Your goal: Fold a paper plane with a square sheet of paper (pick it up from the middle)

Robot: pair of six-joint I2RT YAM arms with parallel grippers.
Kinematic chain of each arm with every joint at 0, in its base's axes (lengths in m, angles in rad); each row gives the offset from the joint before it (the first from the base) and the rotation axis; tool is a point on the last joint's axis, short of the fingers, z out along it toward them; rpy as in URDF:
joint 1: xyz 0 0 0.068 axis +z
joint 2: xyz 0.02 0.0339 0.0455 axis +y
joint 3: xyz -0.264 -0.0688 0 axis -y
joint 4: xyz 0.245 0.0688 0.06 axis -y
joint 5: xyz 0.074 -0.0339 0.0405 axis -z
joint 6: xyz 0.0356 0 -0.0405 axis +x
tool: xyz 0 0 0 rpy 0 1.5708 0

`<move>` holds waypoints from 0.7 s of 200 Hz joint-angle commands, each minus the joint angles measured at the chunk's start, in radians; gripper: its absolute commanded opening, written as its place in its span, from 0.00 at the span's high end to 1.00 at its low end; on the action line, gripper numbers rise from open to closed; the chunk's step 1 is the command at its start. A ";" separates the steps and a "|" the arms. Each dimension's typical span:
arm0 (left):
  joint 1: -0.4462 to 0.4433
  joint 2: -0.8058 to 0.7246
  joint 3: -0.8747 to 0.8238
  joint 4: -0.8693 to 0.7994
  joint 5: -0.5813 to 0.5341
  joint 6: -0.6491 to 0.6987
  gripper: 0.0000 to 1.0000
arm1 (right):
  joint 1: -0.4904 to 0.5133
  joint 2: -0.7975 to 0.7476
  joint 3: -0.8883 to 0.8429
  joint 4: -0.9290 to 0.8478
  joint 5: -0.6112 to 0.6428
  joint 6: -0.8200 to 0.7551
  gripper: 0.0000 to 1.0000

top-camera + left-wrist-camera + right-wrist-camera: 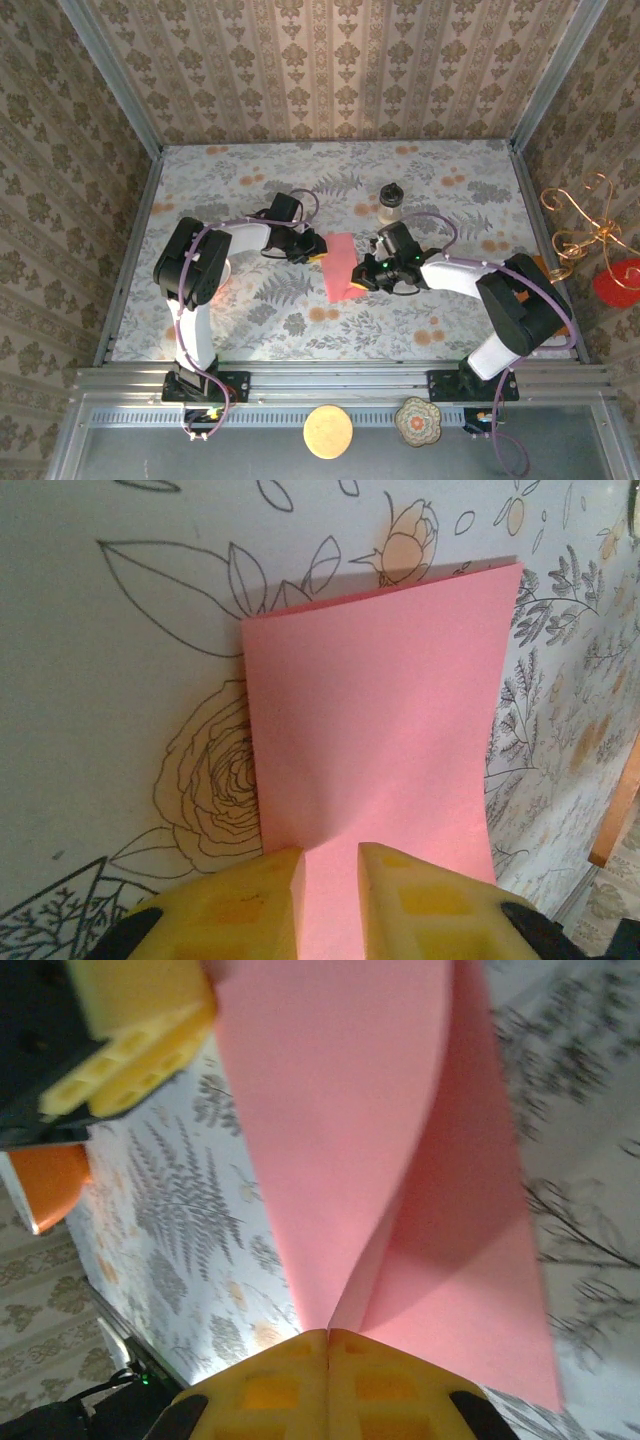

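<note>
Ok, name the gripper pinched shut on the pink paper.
The right gripper: its jaws meet on the square sheet of paper; the left gripper shows a gap.

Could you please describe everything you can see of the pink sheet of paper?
The square sheet of paper is thin, plain salmon-pink and unprinted, bent double so two layers gape in a V. It sits over the floral table, between the arms. The right gripper is shut where the layers meet; the left gripper straddles the opposite side, jaws slightly apart.
</note>
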 commanded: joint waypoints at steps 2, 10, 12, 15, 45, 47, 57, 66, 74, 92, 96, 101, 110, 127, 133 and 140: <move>-0.004 0.023 0.009 -0.058 -0.031 0.024 0.77 | 0.011 0.038 0.048 0.048 -0.035 0.003 0.96; -0.004 0.025 0.008 -0.060 -0.031 0.024 0.78 | 0.013 0.050 0.060 0.055 -0.036 0.005 0.96; -0.004 0.024 0.009 -0.060 -0.032 0.023 0.78 | 0.014 0.052 0.062 0.057 -0.036 0.007 0.96; -0.004 0.025 0.009 -0.061 -0.033 0.023 0.78 | 0.015 0.056 0.068 0.060 -0.038 0.007 0.96; -0.005 0.028 0.007 -0.068 -0.037 0.025 0.79 | 0.030 0.104 0.111 0.088 -0.033 0.018 0.96; -0.005 0.029 0.007 -0.068 -0.039 0.025 0.79 | 0.030 0.106 0.112 0.088 -0.034 0.018 0.96; -0.005 0.030 0.007 -0.071 -0.042 0.025 0.79 | 0.035 0.121 0.124 0.090 -0.026 0.020 0.96; -0.005 0.031 0.006 -0.073 -0.044 0.025 0.79 | 0.041 0.133 0.132 0.089 -0.017 0.020 0.96; -0.005 0.031 0.006 -0.073 -0.045 0.025 0.79 | 0.043 0.142 0.138 0.088 -0.012 0.022 0.96; -0.005 0.032 0.002 -0.075 -0.045 0.025 0.79 | 0.050 0.161 0.144 0.086 -0.003 0.023 0.96; -0.005 0.031 0.002 -0.075 -0.045 0.025 0.79 | 0.052 0.163 0.146 0.084 -0.001 0.024 0.96; -0.005 0.031 0.003 -0.076 -0.045 0.023 0.79 | 0.053 0.166 0.146 0.082 0.003 0.023 0.96; -0.005 0.033 0.002 -0.076 -0.045 0.023 0.79 | 0.055 0.171 0.149 0.078 0.008 0.022 0.96; -0.007 0.036 0.003 -0.076 -0.044 0.023 0.79 | 0.060 0.181 0.153 0.072 0.020 0.022 0.96; -0.007 0.037 0.004 -0.075 -0.044 0.022 0.79 | 0.060 0.182 0.154 0.069 0.026 0.024 0.96; -0.008 0.038 0.004 -0.075 -0.044 0.021 0.79 | 0.062 0.185 0.155 0.067 0.033 0.026 0.96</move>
